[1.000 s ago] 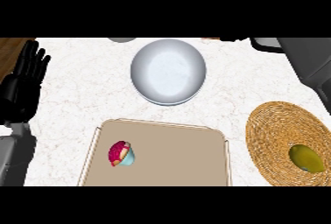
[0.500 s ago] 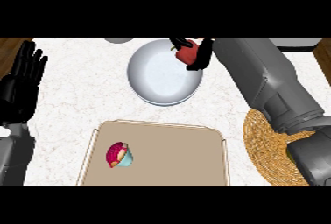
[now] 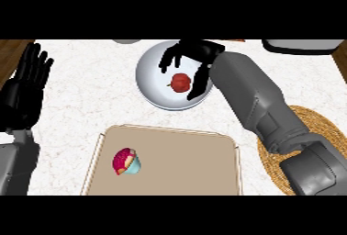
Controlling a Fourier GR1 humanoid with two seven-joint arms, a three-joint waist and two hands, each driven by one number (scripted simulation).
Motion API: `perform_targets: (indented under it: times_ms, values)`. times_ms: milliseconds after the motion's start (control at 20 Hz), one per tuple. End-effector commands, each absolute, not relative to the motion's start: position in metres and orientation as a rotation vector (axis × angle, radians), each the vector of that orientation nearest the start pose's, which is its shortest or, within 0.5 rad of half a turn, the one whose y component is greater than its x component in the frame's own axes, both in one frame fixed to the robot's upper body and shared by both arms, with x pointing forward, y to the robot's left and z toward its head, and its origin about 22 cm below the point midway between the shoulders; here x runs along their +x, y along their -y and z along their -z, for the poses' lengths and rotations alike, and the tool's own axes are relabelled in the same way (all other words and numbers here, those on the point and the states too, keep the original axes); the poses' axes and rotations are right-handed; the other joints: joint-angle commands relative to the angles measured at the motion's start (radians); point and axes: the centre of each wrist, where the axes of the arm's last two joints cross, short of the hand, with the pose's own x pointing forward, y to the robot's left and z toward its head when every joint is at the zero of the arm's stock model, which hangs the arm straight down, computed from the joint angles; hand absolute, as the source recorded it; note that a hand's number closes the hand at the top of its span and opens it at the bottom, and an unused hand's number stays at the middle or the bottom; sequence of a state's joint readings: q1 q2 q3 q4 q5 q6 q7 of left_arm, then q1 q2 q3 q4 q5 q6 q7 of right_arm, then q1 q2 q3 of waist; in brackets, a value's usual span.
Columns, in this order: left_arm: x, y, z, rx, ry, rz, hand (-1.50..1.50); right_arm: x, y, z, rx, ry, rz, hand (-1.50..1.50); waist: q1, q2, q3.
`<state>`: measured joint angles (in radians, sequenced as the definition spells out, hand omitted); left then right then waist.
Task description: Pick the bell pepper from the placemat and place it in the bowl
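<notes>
The red bell pepper (image 3: 180, 82) now lies inside the glossy white bowl (image 3: 150, 69) at the far middle of the bench (image 3: 88, 105), where half a second earlier it was carried at the bowl's far rim. The right robot hand (image 3: 194, 53) hovers over it with fingers spread, apparently released, so the placing looks all but done and only the withdrawal remains. The round woven placemat (image 3: 328, 133) at the near right is partly hidden by the grey forearm. Nearer, a flat tan tray (image 3: 176, 165) carries a small pink-and-blue object (image 3: 126, 161). The left robot hand (image 3: 27, 87) rests open at the left edge, fingers up.
</notes>
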<state>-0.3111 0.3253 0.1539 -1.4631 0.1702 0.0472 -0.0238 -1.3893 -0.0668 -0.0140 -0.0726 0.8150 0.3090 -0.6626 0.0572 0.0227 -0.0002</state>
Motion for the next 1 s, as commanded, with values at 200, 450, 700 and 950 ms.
perform_targets:
  times_ms: [200,450,700,950]
  values:
    - [0.309,-0.313,-0.091,0.208,1.821,0.009,0.0,0.465,0.102,-0.12,0.314,1.755,-1.166,-1.5,0.01,0.004,0.001]
    - [0.31,-0.31,-0.098,0.167,1.818,0.025,0.0,0.475,0.137,-0.137,0.241,1.832,-0.922,-1.5,0.019,0.007,0.001]
    - [0.311,-0.305,-0.092,0.163,1.836,0.027,0.0,0.481,0.19,-0.153,0.201,1.816,-0.762,-1.5,0.028,0.02,0.001]
    - [0.315,-0.295,-0.099,0.147,1.849,0.032,0.0,0.48,0.248,-0.168,0.192,1.808,-0.675,-1.5,0.05,0.035,0.003]
